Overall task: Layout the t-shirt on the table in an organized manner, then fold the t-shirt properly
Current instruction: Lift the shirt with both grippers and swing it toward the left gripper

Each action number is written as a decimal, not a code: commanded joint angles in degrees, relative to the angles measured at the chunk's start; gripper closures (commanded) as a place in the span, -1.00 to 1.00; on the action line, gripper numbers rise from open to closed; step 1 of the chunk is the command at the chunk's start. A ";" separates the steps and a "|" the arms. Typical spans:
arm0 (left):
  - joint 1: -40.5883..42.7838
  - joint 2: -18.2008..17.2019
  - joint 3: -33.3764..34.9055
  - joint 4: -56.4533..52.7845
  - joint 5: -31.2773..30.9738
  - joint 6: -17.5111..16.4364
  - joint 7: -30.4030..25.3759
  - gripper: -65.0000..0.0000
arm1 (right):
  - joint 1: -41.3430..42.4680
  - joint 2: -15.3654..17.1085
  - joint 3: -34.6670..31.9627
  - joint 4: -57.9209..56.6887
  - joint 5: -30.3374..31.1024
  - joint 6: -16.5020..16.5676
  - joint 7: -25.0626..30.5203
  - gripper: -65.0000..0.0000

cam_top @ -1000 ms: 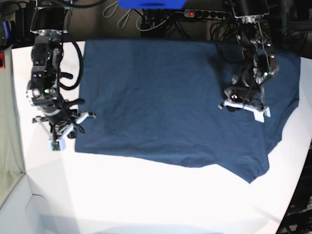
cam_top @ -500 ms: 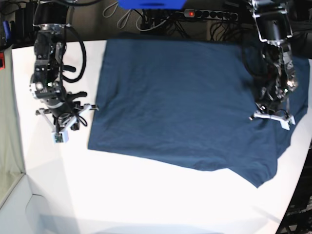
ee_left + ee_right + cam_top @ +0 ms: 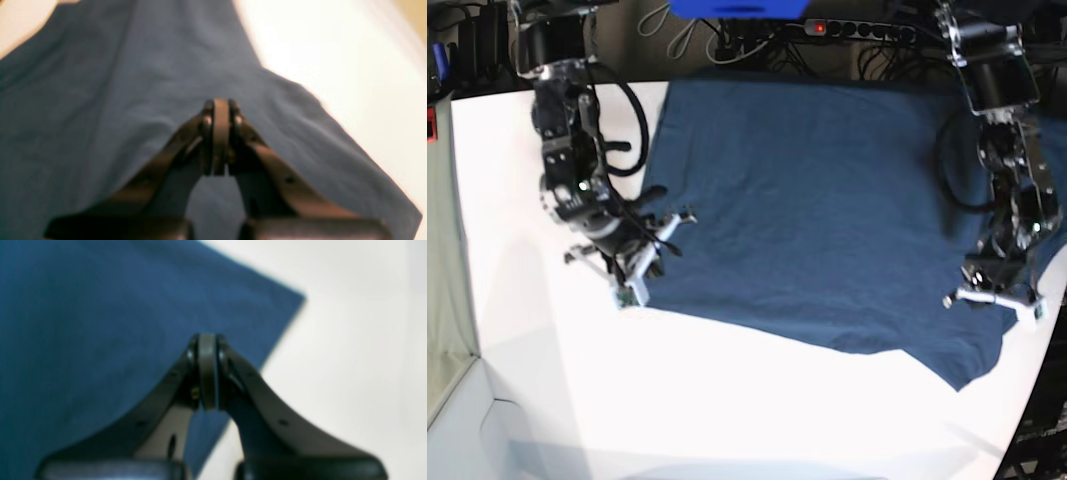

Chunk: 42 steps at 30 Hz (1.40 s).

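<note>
One wide white matte tabletop (image 3: 727,410) carries one dark navy-blue short-sleeved cotton t-shirt (image 3: 827,210), spread mostly flat toward the far and right part of the base view, long axis running roughly left-right there, near hem slanting down to a pointed corner at the right front. That end of the cloth runs close to the tabletop's curved edge, so it looks off-centre. Left gripper (image 3: 993,297), on the base view's right, sits over the shirt's right-front part, near the cloth edge; jaws pressed together in the left wrist view (image 3: 220,136), blue fabric beneath and on both sides, and whether any cloth is pinched between the tips cannot be told from the blur. Right gripper (image 3: 642,262), on the base view's left, is at the shirt's left edge near its front-left corner; jaws clenched in the right wrist view (image 3: 207,371), nothing visibly between them, cloth corner just ahead and to the right, bare white to the right. Judgement: layout stage, not yet folding; each arm is nearest its own end of the shirt. No brand, label or readable writing shows; neck label marks not visible.
</note>
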<state>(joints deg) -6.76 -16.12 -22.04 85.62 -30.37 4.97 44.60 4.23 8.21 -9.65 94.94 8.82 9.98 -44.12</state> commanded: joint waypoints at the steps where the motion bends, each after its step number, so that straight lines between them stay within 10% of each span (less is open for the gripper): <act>1: 2.85 -0.54 -1.65 2.16 0.35 0.61 1.16 1.00 | 1.79 0.36 0.29 -0.03 -0.16 -0.18 1.09 1.00; 11: 19.20 0.16 -16.86 3.65 0.44 0.17 -0.42 1.00 | 8.65 0.54 0.38 -13.66 -0.16 -0.18 8.12 1.00; 24: 8.39 -0.10 -17.47 -21.84 0.44 0.17 -9.04 1.00 | 4.43 -0.08 0.29 -21.66 -0.16 -0.18 12.51 1.00; 42: -27.21 6.32 17.43 -54.37 0.44 0.70 -30.05 1.00 | -10.43 -5.00 -14.04 -9.00 -0.16 -0.18 11.81 1.00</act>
<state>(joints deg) -32.93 -9.76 -4.75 30.81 -29.76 5.87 14.09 -6.09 3.20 -23.49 85.71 8.75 9.19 -30.37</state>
